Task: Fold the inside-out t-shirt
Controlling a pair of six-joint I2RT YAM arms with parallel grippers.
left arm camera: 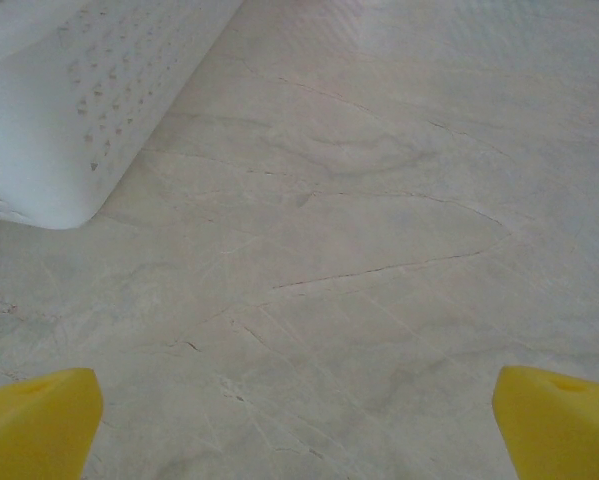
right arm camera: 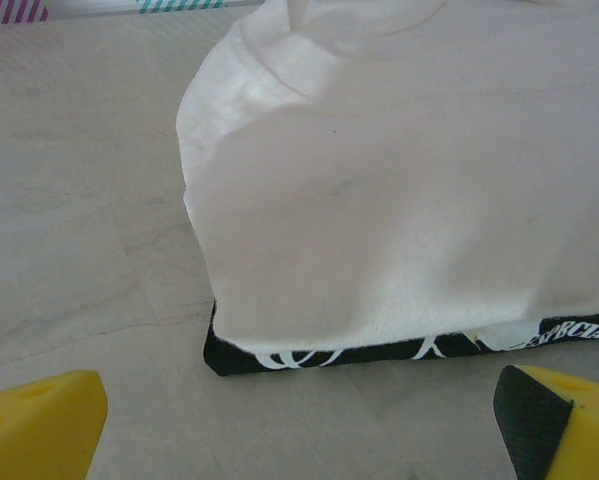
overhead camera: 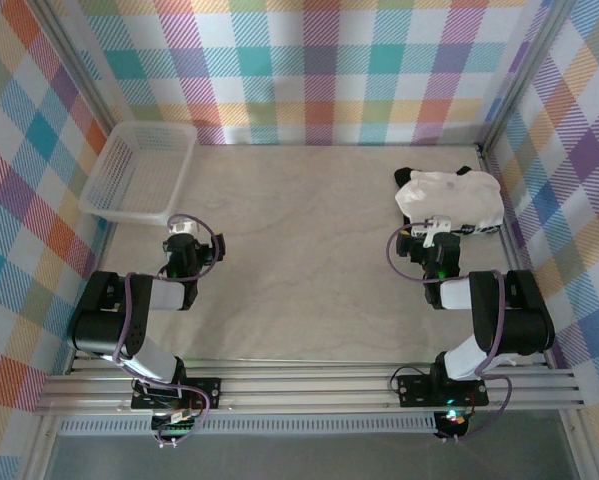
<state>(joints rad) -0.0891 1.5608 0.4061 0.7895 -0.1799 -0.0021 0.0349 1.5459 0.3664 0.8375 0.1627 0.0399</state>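
The crumpled, soft cream-white inside-out t-shirt (right arm camera: 409,200) lies heaped, its black outer side with white lettering (right arm camera: 279,357) showing at the far side and along the near edge. My right gripper (right arm camera: 309,430) hovers just short of that black edge, its 2 yellow fingers spread wide, holding nothing. My left gripper (left arm camera: 299,425), equally wide and empty, hangs well to the left of the shirt. I judge the step is grasping the shirt, to spread and fold it.
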